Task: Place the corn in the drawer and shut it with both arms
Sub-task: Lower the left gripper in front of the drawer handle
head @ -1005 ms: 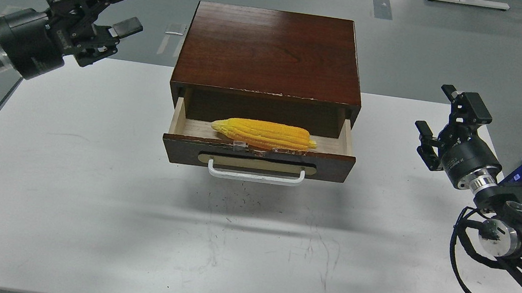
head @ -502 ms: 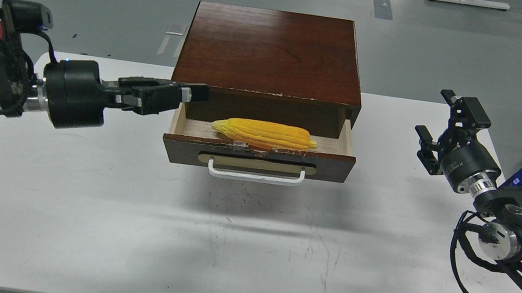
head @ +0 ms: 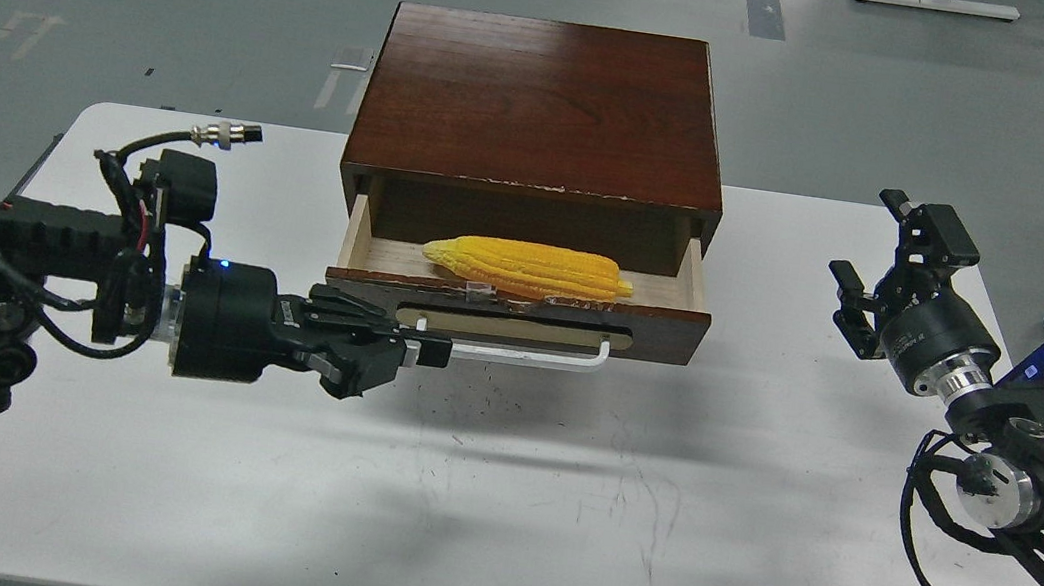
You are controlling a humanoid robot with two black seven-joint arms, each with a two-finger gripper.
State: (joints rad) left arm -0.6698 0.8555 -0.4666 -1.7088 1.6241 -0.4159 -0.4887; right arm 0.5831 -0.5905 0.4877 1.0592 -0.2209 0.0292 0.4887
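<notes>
The white table (head: 154, 487) lay nearest, bare along its front edge. Above it, the left gripper (head: 418, 352) was found at the left end of the white bar handle (head: 524, 354), its fingers stretched level and pointing rightward along the drawer front. The fingers were seen edge-on and dark against one another, so whether the claw was spread or closed could not be told; contact with the handle looked likely but could not be confirmed. The right gripper (head: 878, 269) was held well apart from the cabinet, out at the table's right side, with its 2 fingers spread and nothing between them.

Just beyond the left fingertips, the drawer (head: 519, 318) was pulled out from the cabinet (head: 542, 104), its dark front facing the viewer. Inside it, the corn (head: 530, 269) lay flat on the pale lining, its long axis running left to right, parallel to the drawer front, with the tapered end toward the left. It appeared to sit wholly within the drawer walls, so the placing step was judged done and only the closing remained.

The coming move was judged to turn on 1 relation: the drawer front lay directly behind the left gripper, away from the robot, so a push straight back would be called for. The left arm was plainly the nearer; the right would have to be brought inward to share the push.
</notes>
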